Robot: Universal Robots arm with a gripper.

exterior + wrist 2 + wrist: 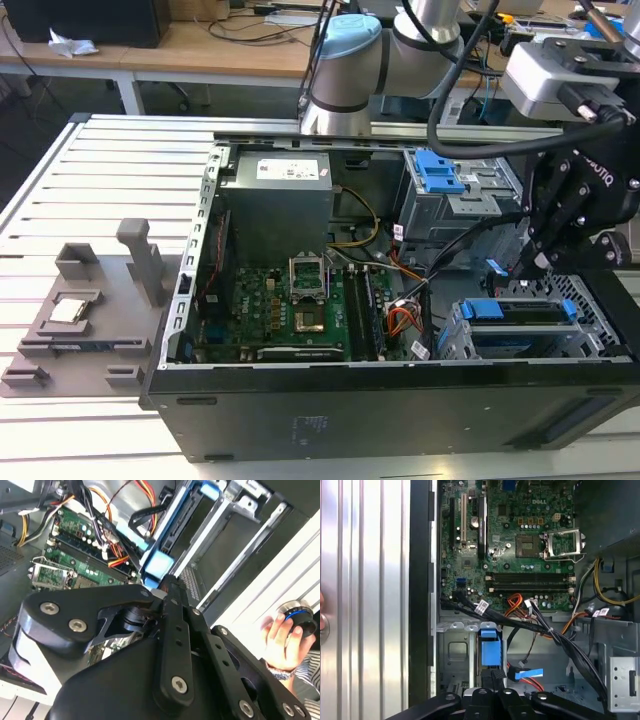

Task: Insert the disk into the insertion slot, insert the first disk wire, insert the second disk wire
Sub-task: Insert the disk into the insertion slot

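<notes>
The disk [520, 313], in its bright blue caddy, lies in the insertion slot [455, 342], a silver perforated cage at the case's front corner on the exterior view's right. My black gripper [530, 265] hangs just above the disk's inner end. Its fingers [172, 605] are pressed together, and nothing visible sits between them. Both wrist views show the gripper [496, 674] right over the caddy's blue end tab [490, 652] [159, 564]. A loose blue-tipped wire connector [527, 674] [495, 268] lies beside the cage. A black wire bundle [520, 625] crosses nearby.
The open case holds a green motherboard [300, 300], a grey power supply [275, 195] and a second grey cage with a blue latch [440, 175]. A grey fixture [80, 320] lies on the slatted table. A person's hand [285, 630] holds a round knob beside the case.
</notes>
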